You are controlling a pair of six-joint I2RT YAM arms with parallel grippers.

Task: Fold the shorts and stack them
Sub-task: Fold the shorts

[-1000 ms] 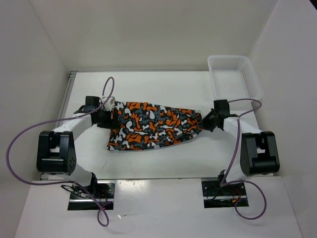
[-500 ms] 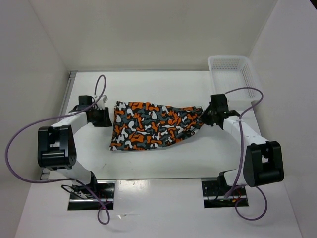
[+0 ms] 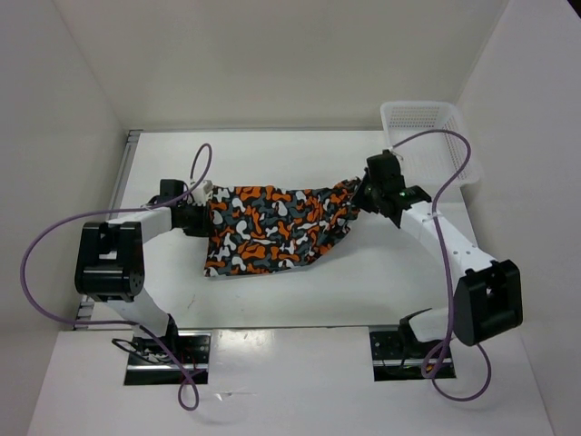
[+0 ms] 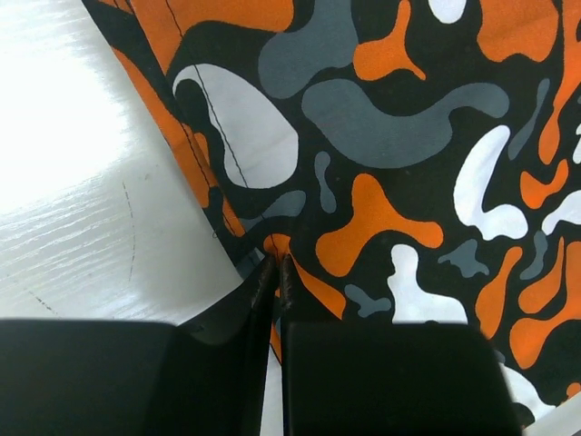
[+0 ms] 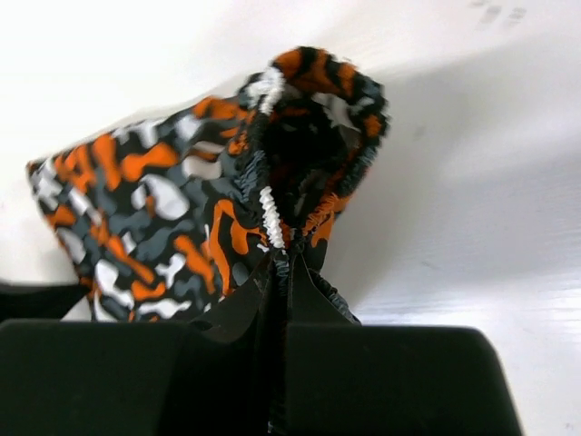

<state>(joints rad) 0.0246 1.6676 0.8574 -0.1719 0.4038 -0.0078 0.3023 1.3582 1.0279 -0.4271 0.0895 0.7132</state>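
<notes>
The camouflage shorts (image 3: 272,227) lie spread across the middle of the table, orange, grey, black and white. My left gripper (image 3: 205,218) sits at their left hem, jaws pinched on the hem edge (image 4: 272,250). My right gripper (image 3: 361,194) is shut on the elastic waistband (image 5: 286,241) at the right end, which is lifted and bunched off the table. The right wrist view shows the waistband (image 5: 313,86) curling up above the fingers.
A white plastic mesh basket (image 3: 427,136) stands at the back right corner, close behind my right arm. White walls enclose the table (image 3: 272,300) on three sides. Purple cables (image 3: 54,245) loop from both arms.
My left gripper has closed on the left hem. The right gripper has lifted the waistband and carried it left and toward the back, bunching the shorts' right end.
</notes>
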